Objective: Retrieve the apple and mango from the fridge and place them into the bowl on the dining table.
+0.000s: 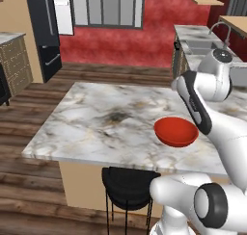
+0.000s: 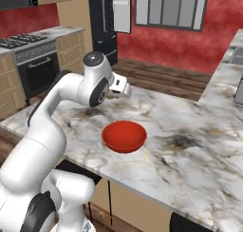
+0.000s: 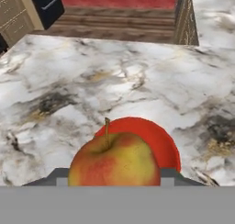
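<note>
Marble covers the dining table (image 1: pixel 96 118) below me, with the red bowl (image 1: pixel 176 131) sitting on it near the edge. My claw (image 3: pixel 114 184) grips the apple (image 3: pixel 114 163), stem up, held above the bowl's near rim.

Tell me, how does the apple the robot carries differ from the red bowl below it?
The apple is mottled yellow and red with a thin stem; the bowl is one flat bright red. The apple is a full round ball held off the table in the gripper; the bowl is shallow, open, resting empty on the marble dining table. Both are round.
</note>
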Motion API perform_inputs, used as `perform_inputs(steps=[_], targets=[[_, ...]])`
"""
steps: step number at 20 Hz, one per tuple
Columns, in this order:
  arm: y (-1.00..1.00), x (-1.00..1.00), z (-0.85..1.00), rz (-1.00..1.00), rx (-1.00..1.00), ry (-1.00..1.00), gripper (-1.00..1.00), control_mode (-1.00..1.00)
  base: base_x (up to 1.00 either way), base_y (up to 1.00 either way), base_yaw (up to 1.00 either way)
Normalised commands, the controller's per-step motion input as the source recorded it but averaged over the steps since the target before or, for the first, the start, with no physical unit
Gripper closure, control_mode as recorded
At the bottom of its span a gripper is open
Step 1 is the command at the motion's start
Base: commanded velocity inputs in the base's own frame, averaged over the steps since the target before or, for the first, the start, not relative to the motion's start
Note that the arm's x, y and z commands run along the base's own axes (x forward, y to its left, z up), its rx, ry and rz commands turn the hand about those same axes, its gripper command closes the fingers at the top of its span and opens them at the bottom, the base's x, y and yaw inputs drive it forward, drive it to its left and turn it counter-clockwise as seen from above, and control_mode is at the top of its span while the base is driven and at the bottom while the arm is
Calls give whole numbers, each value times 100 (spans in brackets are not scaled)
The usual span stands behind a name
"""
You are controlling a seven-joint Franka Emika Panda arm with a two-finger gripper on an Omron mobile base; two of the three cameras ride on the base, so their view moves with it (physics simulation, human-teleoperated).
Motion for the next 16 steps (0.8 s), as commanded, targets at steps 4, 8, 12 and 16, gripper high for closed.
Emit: perform_inputs(steps=[4,8,12,16], targets=[[0,-13,-45,0,0,26,100,-100,0,0,0],[0,-29,-38,0,0,25,100,-100,0,0,0],[0,-33,-42,0,0,16,100,-100,0,0,0],[0,-15,-53,1,0,2,100,-100,0,0,0]])
